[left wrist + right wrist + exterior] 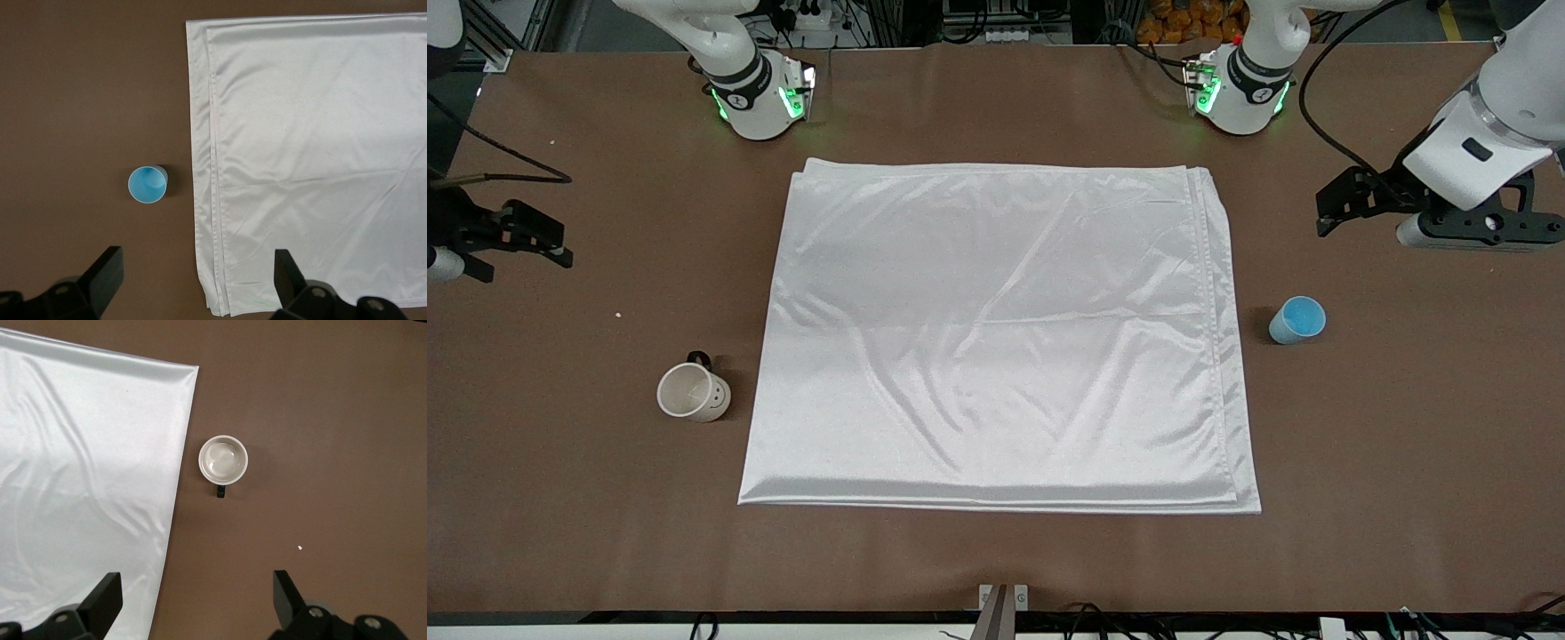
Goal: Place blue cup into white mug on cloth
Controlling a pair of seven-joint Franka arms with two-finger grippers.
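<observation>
The white cloth (1000, 333) lies flat in the middle of the brown table. The blue cup (1297, 320) stands upright on the bare table beside the cloth's edge, toward the left arm's end. The white mug (693, 392) stands upright on the bare table beside the cloth, toward the right arm's end, and is empty. My left gripper (1327, 213) hangs open and empty over bare table near the cup. My right gripper (560, 244) hangs open and empty over bare table near the mug. The left wrist view shows the cup (147, 185), the cloth (313, 153) and the open gripper (198, 267). The right wrist view shows the mug (223, 459), the cloth (87, 473) and the open gripper (195, 587).
Both arm bases (760, 93) (1240, 89) stand at the table's edge farthest from the front camera. A black cable (507, 156) trails near the right gripper. A small white speck (617, 314) lies on the table near the mug. A metal bracket (1003, 604) sits at the nearest table edge.
</observation>
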